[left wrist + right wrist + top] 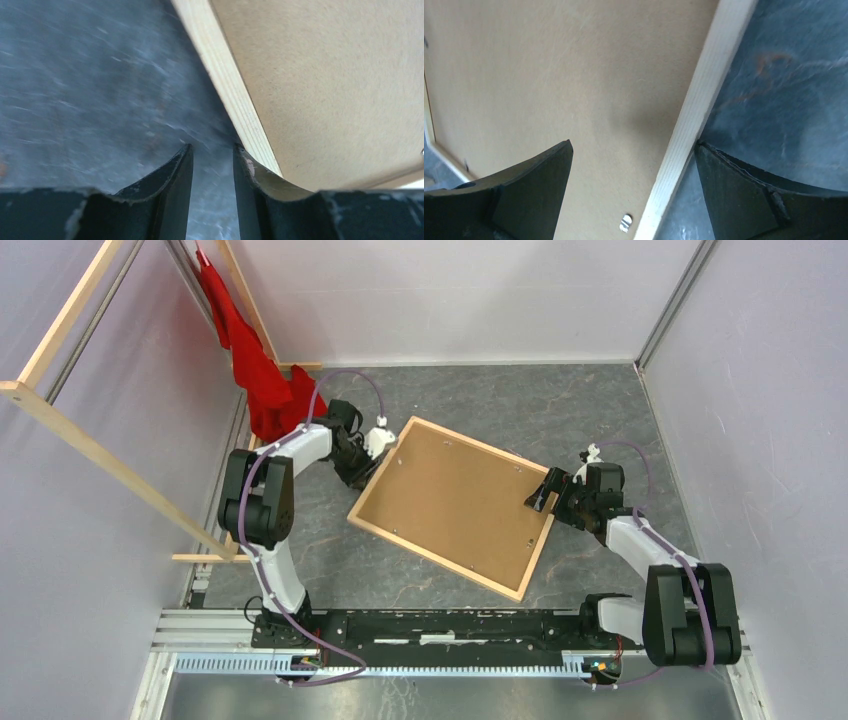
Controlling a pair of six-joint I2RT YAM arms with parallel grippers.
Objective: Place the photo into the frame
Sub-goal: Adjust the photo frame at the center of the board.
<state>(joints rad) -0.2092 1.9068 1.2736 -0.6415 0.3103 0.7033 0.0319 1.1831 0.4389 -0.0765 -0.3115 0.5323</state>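
Observation:
The frame (435, 557) lies face down at an angle mid-table, with a brown hardboard backing panel (455, 502) filling it. The photo is hidden. My left gripper (365, 465) sits low at the frame's left rail (230, 85). Its jaws (212, 150) stand a narrow gap apart, with only bare table between them and the rail just outside the right finger. My right gripper (542, 492) is wide open (634, 150) across the right rail (699, 100). One finger hangs over the panel (549, 75) and the other (744, 190) is on the table side, against the rail's outer edge.
A red cloth (255, 370) hangs at the back left beside long wooden rails (110, 460). Pale walls close in the dark stone-patterned table (560, 400) on three sides. A small metal clip (625, 223) sits on the panel near the right rail.

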